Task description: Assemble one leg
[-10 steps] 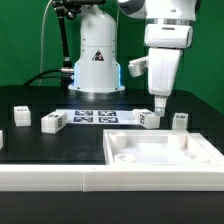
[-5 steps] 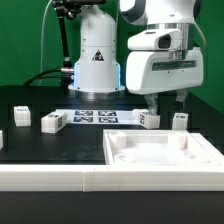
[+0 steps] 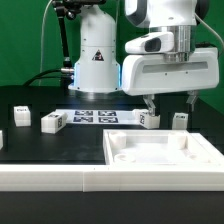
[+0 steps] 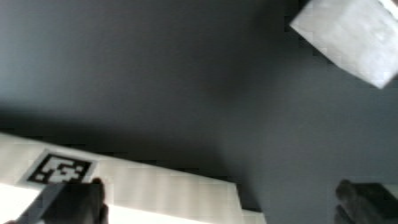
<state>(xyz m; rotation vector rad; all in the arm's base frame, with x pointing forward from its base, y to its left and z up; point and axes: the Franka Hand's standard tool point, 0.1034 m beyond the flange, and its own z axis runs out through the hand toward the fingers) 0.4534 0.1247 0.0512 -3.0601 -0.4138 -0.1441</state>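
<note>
I saw the gripper (image 3: 171,106) hang with its jaws wide apart, holding nothing. The leg (image 3: 148,118) sat low, at about seven o'clock from it. It seemed to stand up, tag facing front, but it looked small and blurry.

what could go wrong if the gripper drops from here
1. The open gripper hangs above two legs. One finger seems to sit right over the leg by the marker board and could knock it over.
2. The other leg stands close, so closing might catch both.
</note>
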